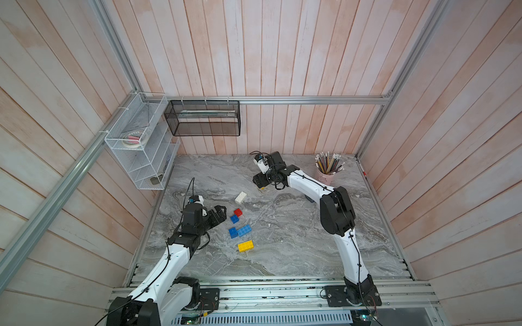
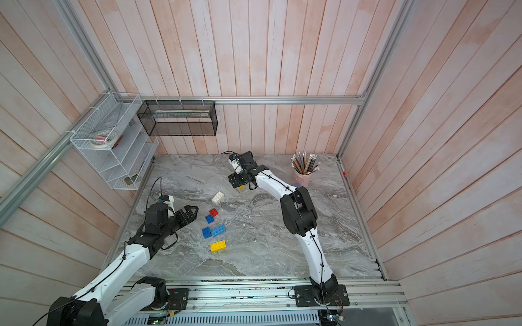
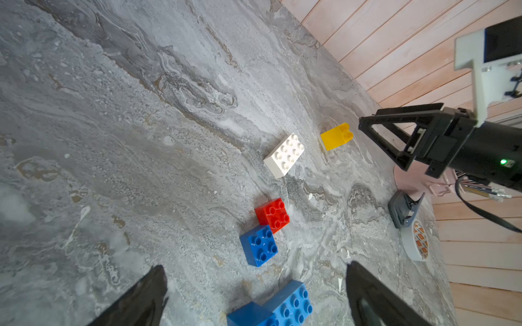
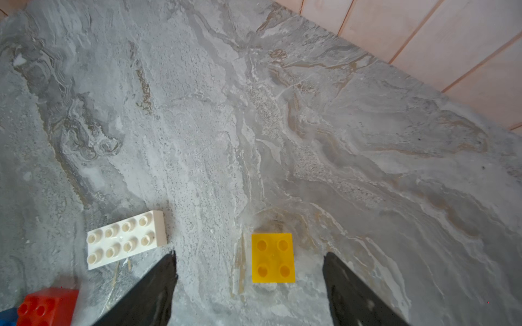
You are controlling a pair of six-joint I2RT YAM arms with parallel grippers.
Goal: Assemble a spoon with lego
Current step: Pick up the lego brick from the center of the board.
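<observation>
In both top views the loose bricks lie on the tabletop (image 1: 296, 240), left of its middle. The white brick (image 1: 240, 197) is second from the back. Next come the red brick (image 1: 237, 212) and blue brick (image 1: 234, 218), touching at a corner. After them the blue pair (image 1: 239, 231) sits side by side, though whether they are joined cannot be told. The yellow oblong (image 1: 245, 245) is nearest the front edge. The left fingers (image 1: 219, 212) hang wide open just beside the red brick, on its left-edge side. The right fingers (image 1: 259, 180) point down nearer the far edge, over a small yellow brick (image 2: 241, 186) that they mostly hide. A pencil cup (image 1: 326, 173) stands by the far right corner.

In the left wrist view the left fingers (image 3: 141, 296) are spread wide and hold nothing. The blue pair (image 3: 282, 307) lies on the tabletop below them. Beyond it are the blue brick (image 3: 258, 245), red brick (image 3: 272, 216) and white brick (image 3: 284, 155). The right fingers (image 3: 395, 141) reach in with their tips just beside the yellow brick (image 3: 336, 137). A hole punch (image 3: 404, 209) and a tape roll (image 3: 416, 241) sit near the cup.

In the right wrist view the right fingers (image 4: 158, 282) stand apart on either side of the yellow brick (image 4: 273, 257). It is studs up, with bare tabletop showing on both sides, so nothing is gripped. The white brick (image 4: 125, 240) lies near one finger.
</observation>
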